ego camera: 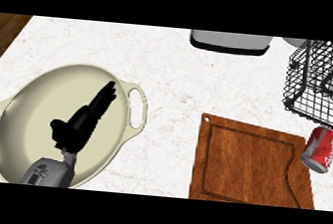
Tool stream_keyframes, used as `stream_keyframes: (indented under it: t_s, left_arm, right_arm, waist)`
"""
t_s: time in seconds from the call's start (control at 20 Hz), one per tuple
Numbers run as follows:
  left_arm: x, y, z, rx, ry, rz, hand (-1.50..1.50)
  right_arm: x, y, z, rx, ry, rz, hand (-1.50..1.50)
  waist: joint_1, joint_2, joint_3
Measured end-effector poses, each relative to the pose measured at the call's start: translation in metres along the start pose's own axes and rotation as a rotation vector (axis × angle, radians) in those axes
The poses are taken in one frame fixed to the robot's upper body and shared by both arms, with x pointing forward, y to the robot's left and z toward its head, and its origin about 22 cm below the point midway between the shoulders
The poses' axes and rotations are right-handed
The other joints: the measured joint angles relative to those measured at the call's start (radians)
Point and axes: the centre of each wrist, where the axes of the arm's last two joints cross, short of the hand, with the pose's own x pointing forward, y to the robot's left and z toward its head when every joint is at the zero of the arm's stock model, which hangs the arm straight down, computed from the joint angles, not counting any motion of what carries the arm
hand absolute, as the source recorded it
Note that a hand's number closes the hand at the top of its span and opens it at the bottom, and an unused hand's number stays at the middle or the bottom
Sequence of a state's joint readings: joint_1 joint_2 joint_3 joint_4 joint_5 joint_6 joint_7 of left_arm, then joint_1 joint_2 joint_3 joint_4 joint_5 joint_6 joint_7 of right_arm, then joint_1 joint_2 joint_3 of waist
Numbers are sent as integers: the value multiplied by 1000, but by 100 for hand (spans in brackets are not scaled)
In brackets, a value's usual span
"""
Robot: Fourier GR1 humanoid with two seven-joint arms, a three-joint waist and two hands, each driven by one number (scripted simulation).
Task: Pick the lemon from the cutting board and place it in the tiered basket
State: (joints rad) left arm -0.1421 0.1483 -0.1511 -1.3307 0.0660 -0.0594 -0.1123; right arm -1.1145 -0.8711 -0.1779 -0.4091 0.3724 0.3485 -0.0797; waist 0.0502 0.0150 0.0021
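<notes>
The brown wooden cutting board [253, 164] lies at the lower right of the counter, and no lemon shows on it or anywhere else in view. The black wire tiered basket [314, 99] stands at the upper right; what it holds is not visible. My left hand [80, 124] rests open at the lower left, fingers straight and pointing up and to the right, over a cream pan. It holds nothing. My right hand is out of view.
A cream two-handled oval pan [42, 93] sits under the left hand. A red soda can [321, 148] lies on its side between the board's right edge and the basket. A white appliance [229, 42] stands at the back. The counter's left edge [5, 55] runs diagonally.
</notes>
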Motion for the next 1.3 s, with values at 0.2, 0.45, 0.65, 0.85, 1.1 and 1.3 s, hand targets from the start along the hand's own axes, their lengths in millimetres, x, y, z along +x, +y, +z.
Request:
stream_keyframes:
  t_s: [0.2, 0.45, 0.65, 0.85, 1.1, 1.3]
  left_arm:
    - [1, -2, -2, 5, 1, -2, 0]
    - [-1, -1, 0, 8, 2, 6, 0]
    - [2, 9, 0, 12, 4, 0, 0]
    - [0, 6, 0, 9, 6, 2, 0]
    - [3, 6, -1, 12, 11, 1, 0]
    - [3, 3, -3, 18, 5, -1, 0]
  right_arm:
    - [0, 20, -10, 38, 1, -59, 150]
    - [2, 34, -18, 119, 79, -188, 150]
    - [2, 32, -20, 190, 196, -309, -150]
    - [3, 25, -19, 201, 225, -422, -150]
    - [-6, 9, -10, 41, 226, -484, -150]
    - [-16, -20, 5, -192, 241, -466, -150]
  waist:
    - [-3, 0, 0]
    - [-9, -3, -1]
    - [-13, -4, -1]
    - [-18, -4, -1]
    - [-23, -5, -1]
    - [-23, -2, -1]
